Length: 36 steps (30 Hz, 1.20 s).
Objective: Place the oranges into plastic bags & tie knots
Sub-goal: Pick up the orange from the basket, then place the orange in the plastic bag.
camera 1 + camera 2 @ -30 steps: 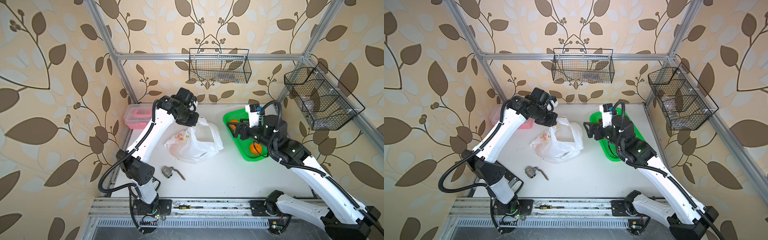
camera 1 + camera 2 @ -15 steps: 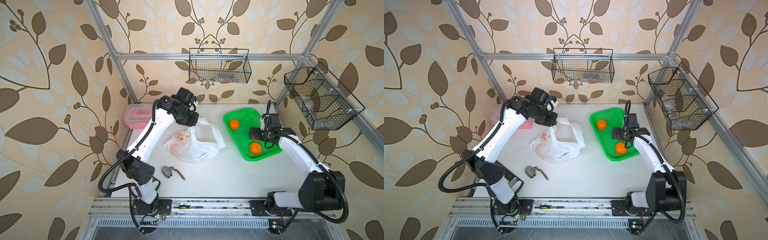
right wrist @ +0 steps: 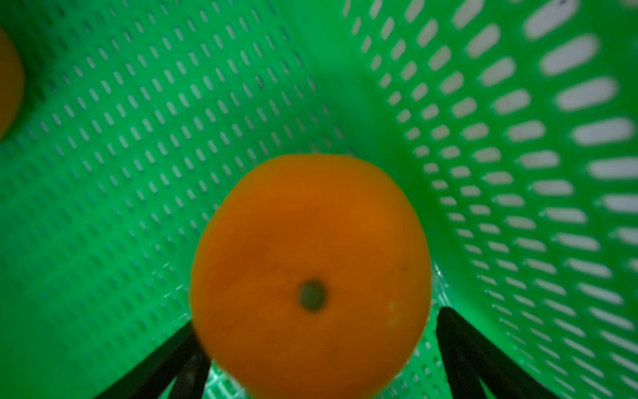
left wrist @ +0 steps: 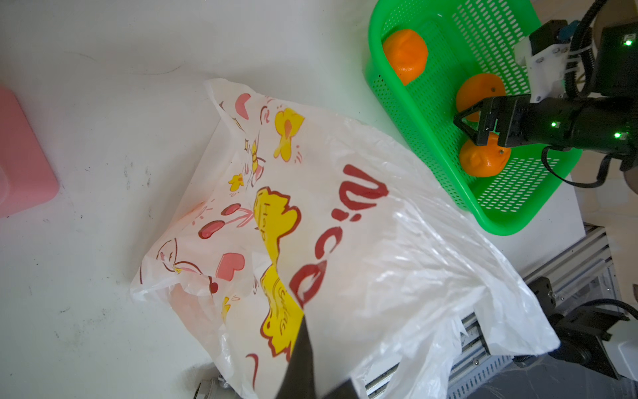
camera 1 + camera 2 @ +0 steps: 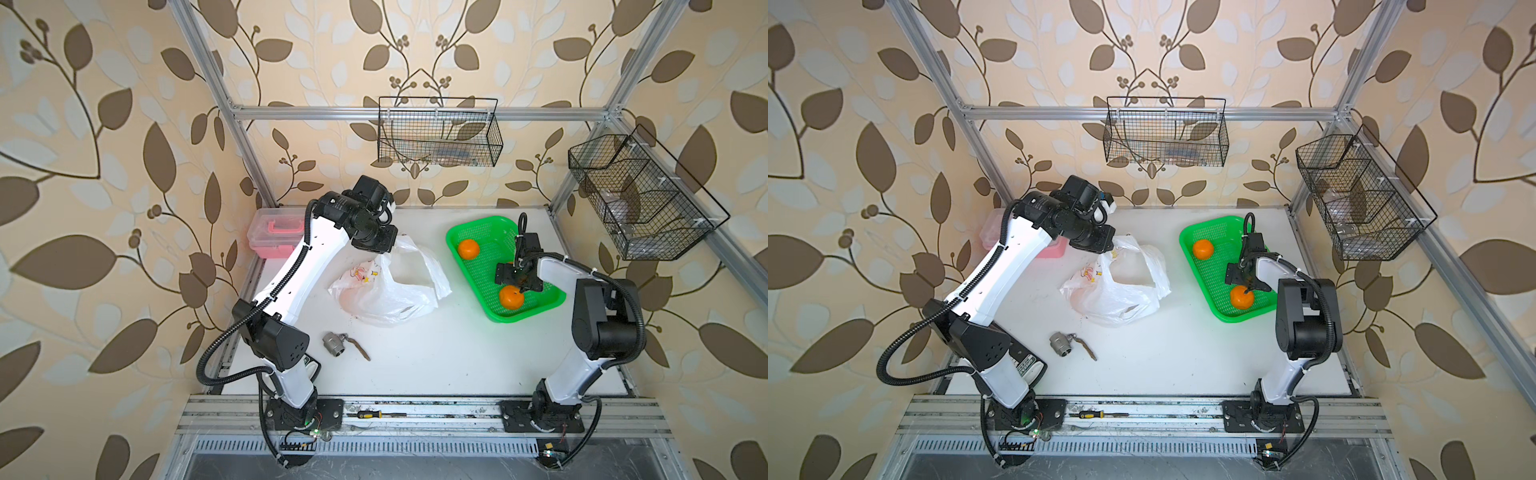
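The white printed plastic bag (image 5: 386, 291) (image 5: 1117, 291) (image 4: 345, 241) lies mid-table with its mouth open toward the green basket (image 5: 534, 316) (image 4: 431, 145). My left gripper (image 5: 388, 245) (image 4: 303, 328) is shut on the bag's upper edge and holds it up. A faint orange tint shows through the bag's lower part. No knots are in view. The left wrist view shows three oranges in the basket (image 4: 405, 55) (image 4: 480, 91) (image 4: 483, 160). My right gripper (image 5: 517, 286) (image 5: 1246, 286) (image 3: 317, 317) is open, with a finger on each side of the middle orange (image 5: 511, 297) (image 3: 310, 269).
A pink lidded box (image 5: 276, 232) stands at the back left behind my left arm. A metal fitting (image 5: 334, 344) lies in front of the bag. Two black wire baskets (image 5: 438, 133) (image 5: 640, 199) hang on the walls. A screwdriver (image 5: 370, 414) rests on the front rail.
My right arm has drawn back from the bag side of the basket and come down over the middle orange. The left arm and the bag have not moved.
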Available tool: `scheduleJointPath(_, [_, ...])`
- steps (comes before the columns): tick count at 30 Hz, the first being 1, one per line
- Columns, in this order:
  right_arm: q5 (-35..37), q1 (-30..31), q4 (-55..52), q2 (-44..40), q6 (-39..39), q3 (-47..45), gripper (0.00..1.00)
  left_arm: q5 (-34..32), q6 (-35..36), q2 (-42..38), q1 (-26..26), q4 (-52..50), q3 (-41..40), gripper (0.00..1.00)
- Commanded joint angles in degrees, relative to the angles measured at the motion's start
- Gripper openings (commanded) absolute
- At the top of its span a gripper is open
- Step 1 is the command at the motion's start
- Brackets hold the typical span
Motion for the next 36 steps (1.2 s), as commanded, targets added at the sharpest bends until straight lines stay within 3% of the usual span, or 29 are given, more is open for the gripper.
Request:
scheduleJointPath(1, [-0.4, -0.5, 3.0, 2.1, -1.4, 3.4, 0.94, 0.7, 1.3, -2.0, 0.5, 0.2, 0.0, 0.00])
scheduleJointPath(6, [-1.6, -0.5, 4.5, 4.2, -2.5, 4.7, 0.86, 0.6, 1.3, -1.8, 0.5, 0.2, 0.0, 0.00])
scheduleJointPath(10, [-2.6, -0.5, 4.4, 3.2, -2.8, 5.1, 0.73, 0.4, 1.4, -1.8, 0.6, 0.1, 0.3, 0.00])
scheduleJointPath(18, [-3.8, 2.5, 1.7, -14.0, -2.4, 0.0, 0.71, 0.4, 1.4, -1.6, 0.5, 0.1, 0.3, 0.00])
scheduleJointPath(22, [-5.2, 11.1, -1.4, -26.6, 0.0, -1.3, 0.71, 0.0, 1.4, -1.7, 0.5, 0.2, 0.0, 0.00])
scheduleJointPath(27, [-7.2, 27.7, 2.2, -35.5, 7.3, -0.9, 0.71, 0.2, 1.0, -1.6, 0.6, 0.6, -0.4, 0.00])
scheduleJointPath(30, [-4.1, 38.3, 5.3, -35.9, 10.6, 0.8, 0.71, 0.2, 1.0, -1.5, 0.5, 0.6, -0.4, 0.00])
scheduleJointPath(36, [0.1, 52.2, 11.4, -28.2, 12.7, 4.0, 0.71, -0.6, 0.8, -1.8, 0.5, 0.4, -0.2, 0.00])
